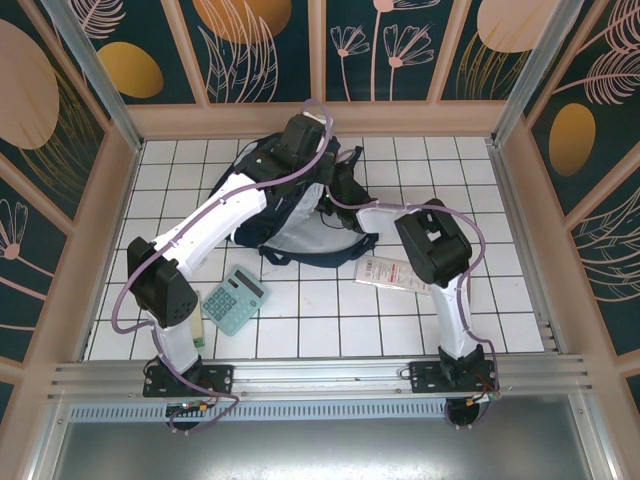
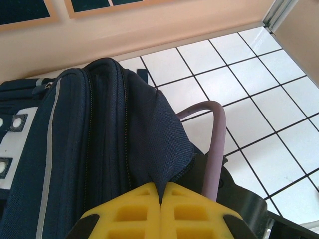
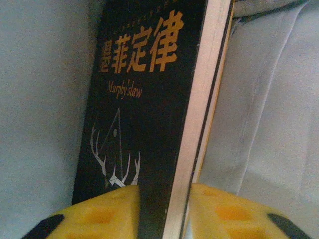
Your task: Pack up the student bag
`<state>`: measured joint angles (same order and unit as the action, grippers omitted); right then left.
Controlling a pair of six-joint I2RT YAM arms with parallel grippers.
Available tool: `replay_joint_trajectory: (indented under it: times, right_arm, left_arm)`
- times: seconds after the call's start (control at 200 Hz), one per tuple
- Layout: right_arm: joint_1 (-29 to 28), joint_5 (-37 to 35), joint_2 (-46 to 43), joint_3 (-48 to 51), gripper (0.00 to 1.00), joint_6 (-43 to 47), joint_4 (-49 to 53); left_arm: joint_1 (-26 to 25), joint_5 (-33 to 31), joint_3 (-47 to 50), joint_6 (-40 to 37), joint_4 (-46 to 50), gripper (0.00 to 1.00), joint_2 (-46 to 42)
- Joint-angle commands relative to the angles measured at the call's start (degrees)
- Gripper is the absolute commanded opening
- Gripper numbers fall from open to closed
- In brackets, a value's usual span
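1. Pinching a fold of navy fabric, the left gripper (image 2: 160,191) has its yellow jaws closed tight on the student bag (image 2: 99,149).
2. Seen from above, the student bag (image 1: 298,232) lies at the far middle of the white tiled table (image 1: 330,320), its mouth gaping to show pale lining.
3. Inside the bag, the right gripper (image 3: 164,191) is letting go of a black book (image 3: 144,99) lettered "Murphy's law" in orange, with light grey lining (image 3: 40,99) on both sides.
4. A teal calculator (image 1: 234,298) rests on the near-left tiles, and a white printed packet (image 1: 388,272) lies just beside the bag's near-right edge.
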<state>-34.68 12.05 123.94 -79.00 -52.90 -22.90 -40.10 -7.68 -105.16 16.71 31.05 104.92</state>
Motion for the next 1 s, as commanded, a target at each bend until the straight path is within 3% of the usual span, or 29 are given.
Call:
replay_joint_trajectory:
  times: [0.0, 0.195, 0.611, 0.996]
  right_arm:
    - [-1.12, -0.17, -4.09, 2.24, 0.43, 1.5, -2.69]
    - [-0.18, -5.68, -13.54, 9.56, 0.53, 5.76, -0.25]
    - [2.61, -10.3, -31.77, 26.18, 0.6, 10.0, 4.69]
    - [5.68, -18.47, -58.94, 43.96, 0.71, 14.63, 13.6]
  left_arm:
    - [-1.67, 2.32, -1.1, -1.48, -4.24, 0.0, -2.39]
    - [-1.6, 0.73, -0.07, -1.23, -4.85, 0.0, -2.75]
    - [-1.44, -0.81, 7.51, -0.45, -9.75, 0.0, -6.4]
    - [-0.96, -1.3, 13.39, -0.6, -13.72, 0.0, -9.54]
